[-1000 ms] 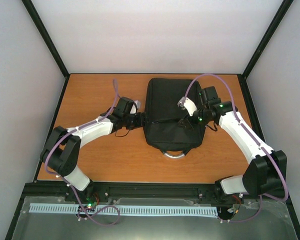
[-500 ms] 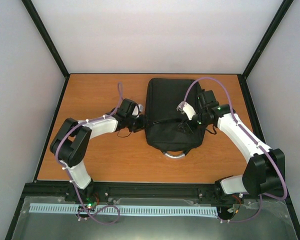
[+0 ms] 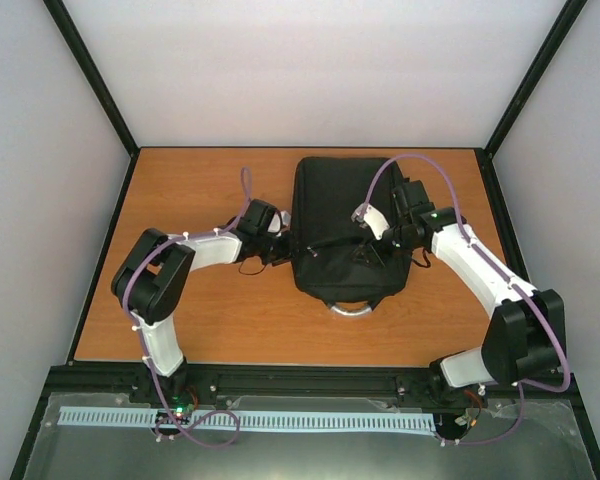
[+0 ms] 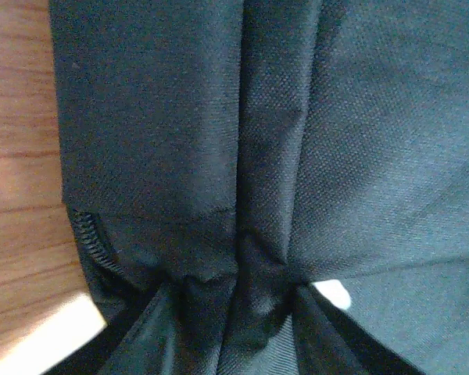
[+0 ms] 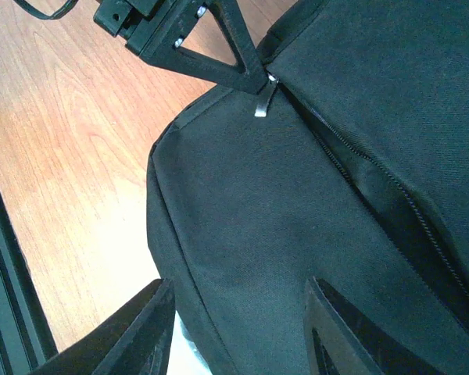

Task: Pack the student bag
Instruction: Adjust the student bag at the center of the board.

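Overhead: wooden counter (image 3: 200,320), walled on three sides by pale panels (image 3: 310,70).

Student bag (image 3: 330,190) lies flat on the far half of the counter, right of centre. It is black and roughly rectangular. Its long axis runs away from the arm bases.

Left arm (image 3: 205,250) reaches across to the bag's left edge. Right arm (image 3: 480,265) reaches in over the bag's right side. A purple cable (image 3: 400,160) loops above the right wrist.

Left gripper (image 4: 228,308): jaws drawn in partway on a fold of the bag's fabric. The cloth puckers into a ridge between the two fingers, so it looks pinched. Bare wood shows just beside the bag on that side.

Right gripper (image 5: 241,289): jaws stand apart, low over the bag. Smooth fabric spans the gap and nothing is gripped between them.

Grey loop handle (image 3: 347,309) sticks out from the bag's near end, resting on the wood.

Zip line (image 5: 359,164) runs diagonally across the bag in the right wrist view.

Metal zip pull (image 5: 263,100) sits at the end of that line, right at the tip of a left finger (image 5: 219,47).
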Controlling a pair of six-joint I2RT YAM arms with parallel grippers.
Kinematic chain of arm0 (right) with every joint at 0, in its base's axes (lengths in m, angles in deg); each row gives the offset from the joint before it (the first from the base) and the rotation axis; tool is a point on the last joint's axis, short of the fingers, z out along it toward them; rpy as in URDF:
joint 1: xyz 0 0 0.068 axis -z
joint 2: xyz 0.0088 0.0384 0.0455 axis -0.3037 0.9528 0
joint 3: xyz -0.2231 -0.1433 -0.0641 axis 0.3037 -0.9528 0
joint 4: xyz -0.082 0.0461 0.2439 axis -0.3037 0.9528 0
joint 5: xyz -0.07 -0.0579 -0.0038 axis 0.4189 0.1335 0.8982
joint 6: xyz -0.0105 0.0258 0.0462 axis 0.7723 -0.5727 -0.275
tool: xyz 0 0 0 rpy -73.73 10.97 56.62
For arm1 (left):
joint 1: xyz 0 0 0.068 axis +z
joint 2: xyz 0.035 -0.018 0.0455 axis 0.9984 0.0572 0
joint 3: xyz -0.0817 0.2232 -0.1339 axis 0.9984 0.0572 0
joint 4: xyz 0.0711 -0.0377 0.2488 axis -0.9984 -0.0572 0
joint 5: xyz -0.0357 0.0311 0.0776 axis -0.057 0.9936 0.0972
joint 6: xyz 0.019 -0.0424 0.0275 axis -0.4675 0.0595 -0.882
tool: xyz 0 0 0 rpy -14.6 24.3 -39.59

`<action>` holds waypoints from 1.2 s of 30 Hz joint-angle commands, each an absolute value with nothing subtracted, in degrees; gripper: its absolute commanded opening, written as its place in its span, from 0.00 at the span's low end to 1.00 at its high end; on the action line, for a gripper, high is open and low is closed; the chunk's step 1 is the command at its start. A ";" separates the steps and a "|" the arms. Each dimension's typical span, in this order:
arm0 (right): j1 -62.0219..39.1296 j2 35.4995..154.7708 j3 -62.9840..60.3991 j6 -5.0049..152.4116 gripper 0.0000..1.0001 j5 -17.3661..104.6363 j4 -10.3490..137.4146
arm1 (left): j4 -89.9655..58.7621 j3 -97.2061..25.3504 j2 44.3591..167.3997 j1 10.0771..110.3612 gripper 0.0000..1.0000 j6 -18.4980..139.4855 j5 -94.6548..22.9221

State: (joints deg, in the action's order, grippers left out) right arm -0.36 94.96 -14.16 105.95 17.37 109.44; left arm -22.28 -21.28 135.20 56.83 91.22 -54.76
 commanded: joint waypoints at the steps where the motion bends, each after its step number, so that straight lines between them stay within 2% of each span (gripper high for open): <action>1: -0.83 96.10 -13.83 105.16 0.47 16.74 107.89 | -18.03 -22.80 137.09 56.90 0.38 91.53 -56.30; 5: -0.86 97.72 -12.20 102.08 0.44 20.38 106.02 | -16.02 -22.50 136.19 56.79 0.16 90.45 -58.75; 11: -1.52 101.85 -8.33 100.78 0.43 16.39 107.73 | -10.86 -18.59 131.64 56.38 0.01 90.40 -59.64; 26: -9.20 106.69 -3.76 98.41 0.44 17.65 107.56 | -2.29 -10.94 117.23 51.66 0.01 90.71 -57.82; 36: -13.42 109.69 -2.46 97.31 0.45 18.57 107.20 | 2.06 -8.52 115.40 50.10 0.01 92.84 -56.19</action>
